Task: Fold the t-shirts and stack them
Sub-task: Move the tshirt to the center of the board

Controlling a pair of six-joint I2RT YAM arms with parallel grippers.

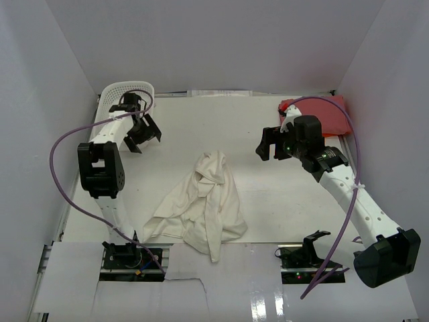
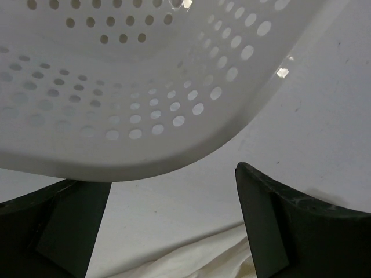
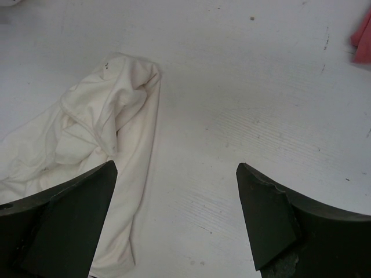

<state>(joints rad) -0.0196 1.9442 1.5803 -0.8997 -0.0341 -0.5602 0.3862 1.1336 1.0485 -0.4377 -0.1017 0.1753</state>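
Note:
A crumpled cream-white t-shirt (image 1: 204, 204) lies in a heap in the middle of the table, also seen in the right wrist view as the cream-white t-shirt (image 3: 93, 133) and at the bottom of the left wrist view as a cream edge (image 2: 191, 260). A red t-shirt (image 1: 322, 115) lies folded at the back right; its pink-red corner (image 3: 362, 37) shows in the right wrist view. My left gripper (image 1: 142, 137) hangs open at the back left beside the basket, holding nothing. My right gripper (image 1: 268, 149) hangs open right of the cream shirt, above bare table.
A white perforated plastic basket (image 1: 127, 94) stands at the back left corner, filling the top of the left wrist view as the basket wall (image 2: 145, 98). White walls close the table on three sides. Purple cables loop off both arms.

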